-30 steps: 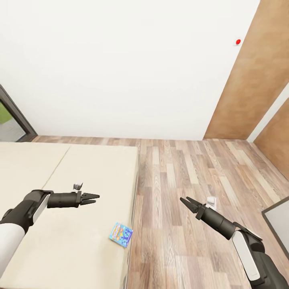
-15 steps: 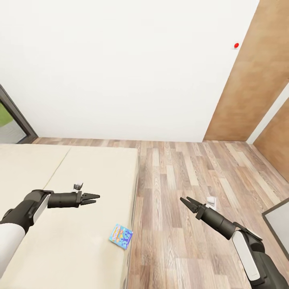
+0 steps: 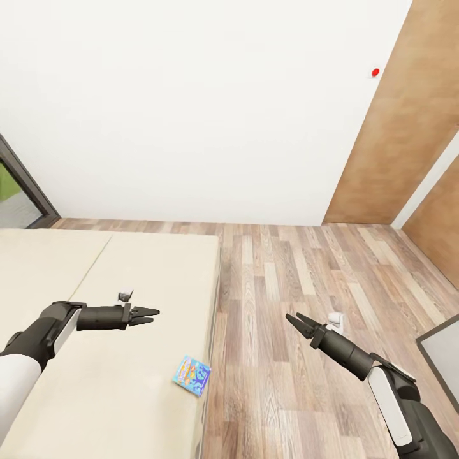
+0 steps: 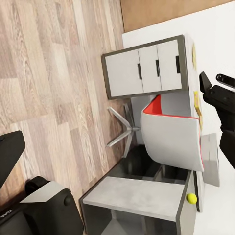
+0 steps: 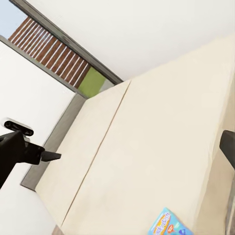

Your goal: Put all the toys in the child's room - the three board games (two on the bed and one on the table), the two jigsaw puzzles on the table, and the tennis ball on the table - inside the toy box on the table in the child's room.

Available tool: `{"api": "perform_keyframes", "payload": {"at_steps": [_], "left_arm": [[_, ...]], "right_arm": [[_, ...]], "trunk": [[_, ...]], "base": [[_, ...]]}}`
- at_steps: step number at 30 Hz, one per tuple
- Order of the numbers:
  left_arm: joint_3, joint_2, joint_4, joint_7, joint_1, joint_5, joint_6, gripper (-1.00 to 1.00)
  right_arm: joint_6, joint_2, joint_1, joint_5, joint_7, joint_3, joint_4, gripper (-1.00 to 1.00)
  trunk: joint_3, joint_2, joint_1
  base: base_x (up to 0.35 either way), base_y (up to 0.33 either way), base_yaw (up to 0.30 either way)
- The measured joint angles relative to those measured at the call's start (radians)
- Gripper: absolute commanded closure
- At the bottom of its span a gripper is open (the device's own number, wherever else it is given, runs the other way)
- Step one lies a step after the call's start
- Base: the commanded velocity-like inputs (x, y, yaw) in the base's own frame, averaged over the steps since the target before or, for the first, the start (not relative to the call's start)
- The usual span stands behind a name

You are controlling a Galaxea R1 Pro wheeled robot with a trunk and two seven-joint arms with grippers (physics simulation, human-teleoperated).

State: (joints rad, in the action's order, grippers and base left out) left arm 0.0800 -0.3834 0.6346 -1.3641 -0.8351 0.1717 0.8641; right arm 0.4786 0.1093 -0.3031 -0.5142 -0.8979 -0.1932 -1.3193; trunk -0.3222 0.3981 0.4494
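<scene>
Head view: the small blue board game [image 3: 192, 374] lies flat on the bed [image 3: 127, 287], near its floor-side edge. The left claw [image 3: 150, 313] hovers above the mattress, slightly parted, empty. The right claw [image 3: 294, 321] hangs over the wood floor [image 3: 287, 268], slightly parted, empty. In the left wrist view, the tennis ball [image 4: 191, 198] rests on the table [image 4: 142, 196].

The bed [image 3: 108, 319], a beige two-part mattress, carries one small blue game box [image 3: 192, 373] flat near its edge, below and beyond the left gripper's [image 3: 152, 313] jaws.
</scene>
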Motion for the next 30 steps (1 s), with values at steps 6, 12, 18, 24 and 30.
{"api": "perform_keyframes", "payload": {"at_steps": [6, 12, 18, 24, 30], "left_arm": [[0.002, 0.004, 0.000, 0.005, 0.000, 0.000, 0.000, -1.00], [0.005, 0.005, 0.000, 0.007, 0.000, -0.001, 0.000, -1.00], [0.007, 0.006, 0.000, 0.009, 0.000, -0.002, 0.000, -1.00], [0.007, 0.006, 0.000, 0.011, 0.000, -0.003, 0.000, -1.00], [0.007, 0.010, 0.000, 0.036, 0.000, -0.004, 0.001, -1.00]], "right_arm": [[0.001, 0.000, 0.000, 0.004, 0.097, 0.007, -0.002, -1.00], [-0.001, 0.000, 0.000, 0.004, 0.152, 0.011, -0.013, -1.00], [-0.003, -0.001, 0.000, 0.007, 0.160, 0.013, -0.009, -1.00], [-0.079, -0.006, 0.000, 0.006, 0.178, 0.013, 0.015, -1.00], [-0.116, -0.006, 0.000, 0.009, 0.195, 0.013, 0.049, -1.00]], "trunk": [[0.000, 0.000, 0.000], [0.006, 0.000, 0.000], [0.016, 0.000, 0.000], [0.026, 0.000, 0.000], [0.036, 0.000, 0.000]], "base": [[0.000, 0.000, 0.000], [0.000, 0.000, 0.000], [0.000, 0.000, 0.000], [0.000, 0.000, 0.000], [0.000, 0.000, 0.000]]}}
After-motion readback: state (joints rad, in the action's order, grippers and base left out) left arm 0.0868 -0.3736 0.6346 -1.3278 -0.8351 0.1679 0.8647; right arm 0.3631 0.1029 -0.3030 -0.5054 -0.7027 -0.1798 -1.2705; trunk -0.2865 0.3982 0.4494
